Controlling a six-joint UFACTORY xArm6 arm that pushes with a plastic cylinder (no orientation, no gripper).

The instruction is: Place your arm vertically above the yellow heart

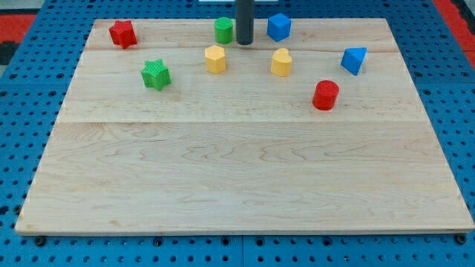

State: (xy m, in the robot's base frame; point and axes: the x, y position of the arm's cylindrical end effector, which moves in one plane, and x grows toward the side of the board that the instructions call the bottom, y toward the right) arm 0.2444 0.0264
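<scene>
The yellow heart (281, 62) lies on the wooden board (245, 170) near the view's top, right of centre. My tip (244, 43) rests on the board to the heart's upper left, about a block's width away from it. The tip stands between the green cylinder-like block (223, 30) on its left and the blue block (278, 27) on its right. A yellow hexagonal block (215, 58) lies just below and left of the tip.
A red star-like block (122, 33) sits at the top left corner. A green star (156, 74) lies left of the yellow hexagon. A blue triangular block (354, 59) and a red cylinder (325, 95) lie right of the heart.
</scene>
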